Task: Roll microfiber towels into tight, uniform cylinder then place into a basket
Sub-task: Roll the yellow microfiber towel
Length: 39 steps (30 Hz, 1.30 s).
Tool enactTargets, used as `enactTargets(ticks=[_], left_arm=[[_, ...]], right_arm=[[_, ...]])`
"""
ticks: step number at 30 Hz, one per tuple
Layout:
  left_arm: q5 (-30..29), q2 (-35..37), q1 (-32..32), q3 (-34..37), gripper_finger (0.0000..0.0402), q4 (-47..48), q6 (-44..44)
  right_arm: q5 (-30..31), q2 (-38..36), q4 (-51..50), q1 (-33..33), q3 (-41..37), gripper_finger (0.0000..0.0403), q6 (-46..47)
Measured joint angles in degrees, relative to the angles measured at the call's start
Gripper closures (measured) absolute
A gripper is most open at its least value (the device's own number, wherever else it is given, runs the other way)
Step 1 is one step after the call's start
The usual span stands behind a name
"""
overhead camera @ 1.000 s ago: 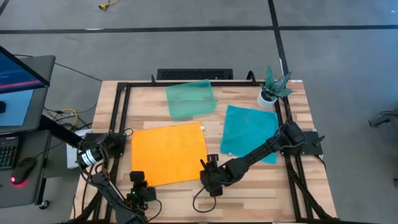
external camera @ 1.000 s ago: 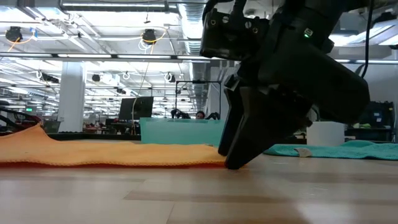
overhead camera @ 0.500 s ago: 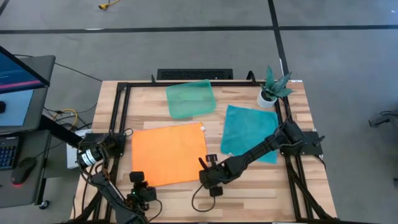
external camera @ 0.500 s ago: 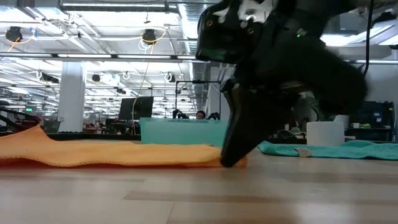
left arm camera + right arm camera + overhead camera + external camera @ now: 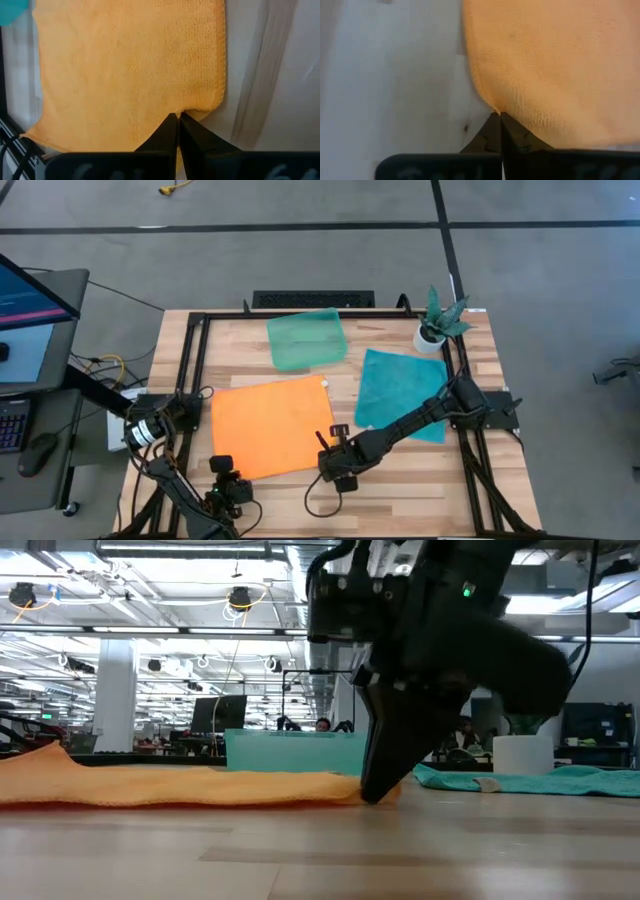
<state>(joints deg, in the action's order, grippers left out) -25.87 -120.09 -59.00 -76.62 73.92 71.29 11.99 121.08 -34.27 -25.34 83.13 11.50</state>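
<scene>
My right tool [image 5: 327,463] is pinched shut on the near right corner of the orange towel [image 5: 272,426], flat on the worktop [image 5: 400,490]; my left tool [image 5: 177,117] pinches its near left corner (teal towel [image 5: 402,392] lies beside it).
</scene>
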Motion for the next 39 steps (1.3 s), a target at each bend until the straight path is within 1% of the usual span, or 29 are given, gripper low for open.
enactTargets(ticks=[7, 13, 17, 20, 25, 31, 34, 39], left_arm=[[-0.02, 0.0, 0.02, 0.0, 0.0401, -0.14, 0.07], [-0.04, 0.0, 0.02, 0.0, 0.0401, -0.14, 0.04], [-0.16, 0.0, 0.02, -0.01, 0.0401, -0.11, 0.04], [-1.35, 0.0, -0.08, -0.71, 0.0401, 0.19, -0.33], [-3.47, 0.0, -1.35, -3.86, 0.0401, 3.17, -0.04], [-3.73, 0.02, -2.81, -8.9, 0.0401, 8.04, 2.78], [-4.97, 0.02, -3.83, -11.45, 0.0401, 9.68, 3.43], [-5.27, 0.02, -5.2, -14.91, 0.0401, 13.67, 5.46]], right_arm=[[0.09, -0.07, -2.55, -1.58, 2.42, 0.0398, 0.0], [3.15, -0.15, -7.28, -2.3, 4.13, 0.0398, 0.47], [3.6, -0.22, -9.88, -3.27, 5.57, 0.0399, 1.35], [4.6, -0.26, -11.81, -3.92, 7.07, 0.0398, 2.01], [4.74, -0.39, -13.69, -5.56, 10.29, 0.04, 2.56], [4.65, -0.39, -14.63, -7.6, 13.68, 0.0401, 2.62], [4.67, -0.39, -16.52, -8.72, 15.62, 0.0401, 4.05], [4.7, -0.43, -19.75, -10.68, 18.91, 0.0401, 7.54]])
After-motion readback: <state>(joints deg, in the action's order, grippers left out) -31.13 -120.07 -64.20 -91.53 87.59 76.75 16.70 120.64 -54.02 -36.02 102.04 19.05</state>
